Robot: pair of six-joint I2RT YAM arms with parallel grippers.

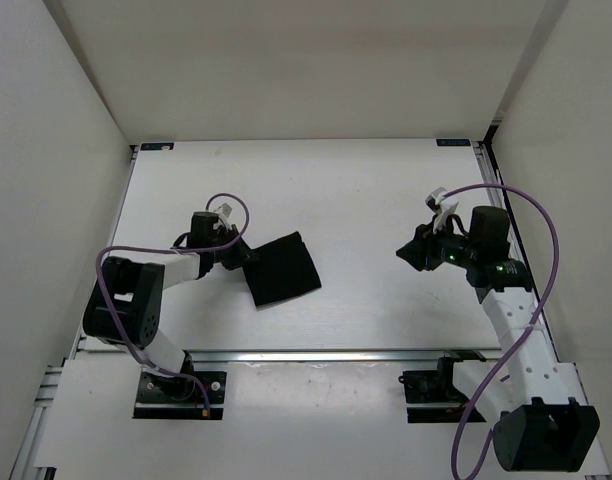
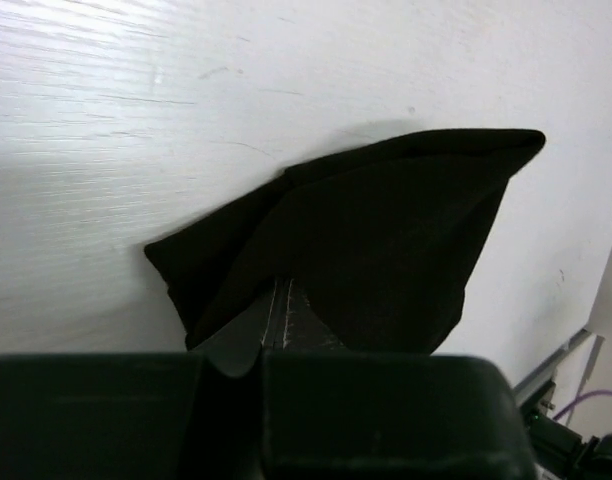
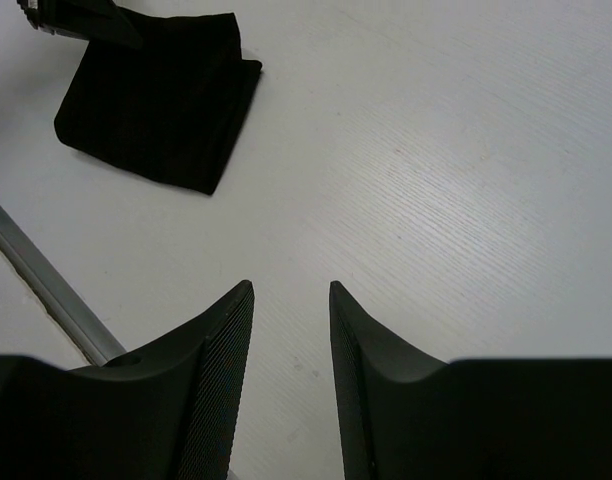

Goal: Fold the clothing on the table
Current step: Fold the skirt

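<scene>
The clothing (image 1: 284, 270) is a black cloth lying as a small folded rectangle left of centre on the white table (image 1: 386, 190). My left gripper (image 1: 248, 256) is shut at its upper-left corner. In the left wrist view the closed fingers (image 2: 278, 322) meet at the clothing (image 2: 386, 230), with their tips uncovered. My right gripper (image 1: 410, 255) hovers open over bare table at the right, far from the cloth. The right wrist view has its gripper (image 3: 291, 287) holding nothing, and the clothing (image 3: 151, 100) lies at the upper left.
A metal rail (image 1: 316, 353) runs along the table's near edge, also seen as the rail (image 3: 41, 275) in the right wrist view. White walls enclose the left, back and right sides. Purple cables loop from both arms.
</scene>
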